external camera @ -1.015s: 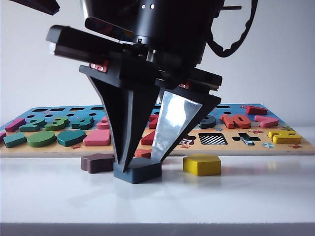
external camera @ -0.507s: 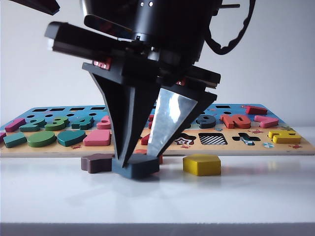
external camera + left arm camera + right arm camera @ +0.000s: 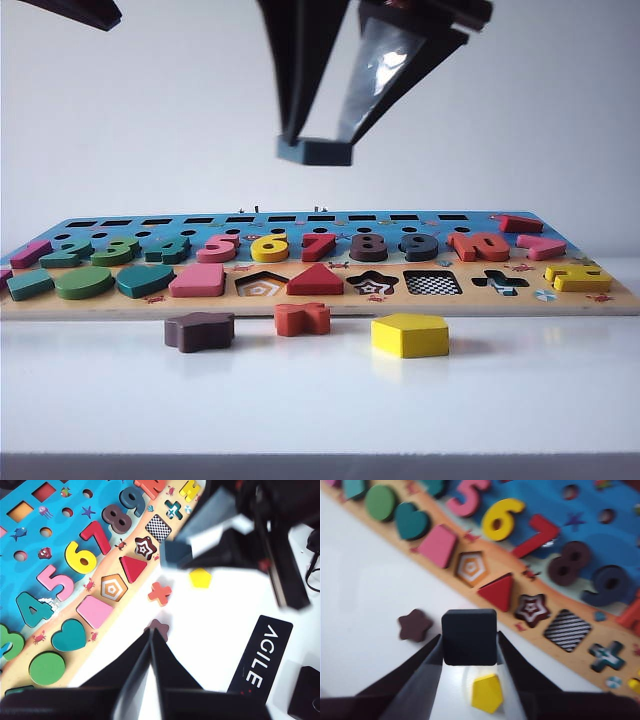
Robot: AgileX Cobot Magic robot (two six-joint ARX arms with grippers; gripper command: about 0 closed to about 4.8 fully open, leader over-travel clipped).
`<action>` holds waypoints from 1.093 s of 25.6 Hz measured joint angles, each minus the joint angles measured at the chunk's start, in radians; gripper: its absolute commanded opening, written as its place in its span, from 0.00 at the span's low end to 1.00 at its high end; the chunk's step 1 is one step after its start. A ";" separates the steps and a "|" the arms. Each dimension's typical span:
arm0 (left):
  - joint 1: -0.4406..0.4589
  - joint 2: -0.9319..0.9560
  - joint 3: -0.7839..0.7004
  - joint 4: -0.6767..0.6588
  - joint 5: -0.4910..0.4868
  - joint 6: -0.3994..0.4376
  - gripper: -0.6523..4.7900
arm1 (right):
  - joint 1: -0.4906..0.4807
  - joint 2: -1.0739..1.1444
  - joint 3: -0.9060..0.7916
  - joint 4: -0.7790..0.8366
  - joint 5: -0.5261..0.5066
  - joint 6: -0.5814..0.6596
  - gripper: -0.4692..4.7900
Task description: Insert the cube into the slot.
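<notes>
Jaws on the right gripper point(image 3: 317, 140) are clamped on the cube point(image 3: 315, 151), one finger on each side of it, and you can see it really clearly in the right wrist view, where the dark slate-blue square point(image 3: 469, 636) sits squeezed between the two fingers. From the exterior view the cube hangs high in the air, well above the puzzle board point(image 3: 600, 300) and roughly over the number row in the middle. Over on the left, the left gripper point(image 3: 151, 635) has its jaws together with nothing between them, hovering high above the white table point(image 3: 320, 400), up and to the left of the dark brown star block point(image 3: 199, 331).

So the slot point(image 3: 432, 283), the square cut-out with the checkered floor, is still open, sitting between the star cut-out and the cross cut-out along the board's near edge. On the table in front of the board you've got the brown star, a red cross piece point(image 3: 302, 318) and the yellow pentagon block point(image 3: 410, 335), all apart from each other
</notes>
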 measured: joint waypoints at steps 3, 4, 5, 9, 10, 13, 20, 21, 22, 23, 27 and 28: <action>0.000 0.000 0.000 0.000 0.000 0.000 0.15 | -0.048 -0.039 0.000 -0.035 0.066 0.076 0.37; 0.000 0.000 0.000 0.000 0.000 0.000 0.15 | -0.060 -0.049 0.000 -0.044 0.085 0.105 0.37; 0.000 0.000 0.000 0.000 0.000 0.000 0.15 | -0.069 -0.056 0.000 -0.051 0.101 0.130 0.37; 0.000 0.000 0.000 0.004 0.000 0.000 0.15 | -0.104 -0.070 0.000 -0.070 0.123 0.254 0.37; 0.000 0.000 0.000 0.013 0.000 0.000 0.15 | -0.106 -0.068 0.000 -0.077 0.124 0.277 0.36; 0.000 0.000 0.000 0.079 0.000 0.000 0.15 | -0.106 -0.068 0.000 -0.082 0.130 0.344 0.36; 0.000 0.000 0.000 0.130 0.000 0.000 0.15 | -0.106 -0.011 0.000 -0.103 0.137 0.431 0.36; 0.000 0.000 0.000 0.129 0.000 0.000 0.15 | -0.106 0.000 0.000 -0.103 0.142 0.440 0.36; 0.000 0.000 0.000 0.126 0.000 0.000 0.15 | -0.106 0.010 0.000 -0.103 0.143 0.447 0.36; 0.000 0.000 0.000 0.119 0.000 0.000 0.15 | -0.106 0.029 0.000 -0.103 0.146 0.458 0.36; 0.000 0.000 0.000 0.108 0.000 0.000 0.15 | -0.106 0.076 -0.005 -0.113 0.149 0.473 0.36; 0.000 0.000 0.000 0.108 0.000 0.000 0.15 | -0.106 0.082 -0.012 -0.113 0.150 0.476 0.36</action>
